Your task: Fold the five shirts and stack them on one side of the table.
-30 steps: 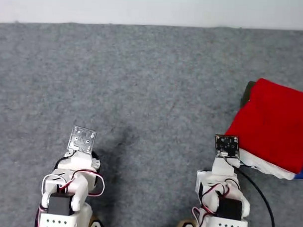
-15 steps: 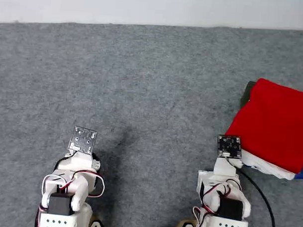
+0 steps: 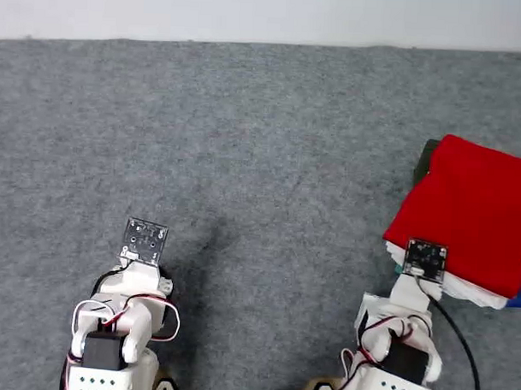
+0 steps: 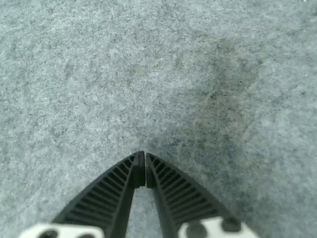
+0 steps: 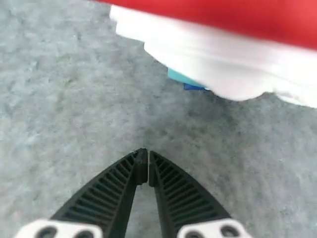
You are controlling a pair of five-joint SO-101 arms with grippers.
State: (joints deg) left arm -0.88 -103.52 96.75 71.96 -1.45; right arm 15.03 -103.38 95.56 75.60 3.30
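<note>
Left arm (image 3: 119, 335): was seen at the near left edge of the counter (image 3: 271, 144) in the high view, its wrist pointed away from the base over bare grey felt.

Left gripper (image 4: 145, 159): was held just above the felt; its fingers (image 4: 119, 183) were pressed together, tips touching, with nothing between them.

Counter: was covered wholly in grey felt and was bounded at the far side by a pale wall (image 3: 267, 15).

Right arm (image 3: 396, 354): was placed at the near right edge, its wrist angled toward the near corner of the stack; a black cable (image 3: 457, 339) was looped beside it.

Right gripper (image 5: 147, 157): was held low over the felt, near the stack's edge but apart from it; its fingers (image 5: 173, 186) were brought together, with no cloth caught in them.

Stack of shirts (image 3: 465, 228): was set at the right side of the counter, folded and piled.

Red shirt (image 3: 470, 211): was laid on top of the pile.

White shirt (image 5: 208, 54): was seen directly beneath the red one, its edge bulging out past it.

Teal layer (image 5: 179, 77) and blue layer (image 5: 195, 88): were glimpsed under the white shirt, close to the felt.

Dark garment (image 3: 426, 158): was partly exposed at the stack's far left corner; whether it lay within the pile could not be told.
</note>
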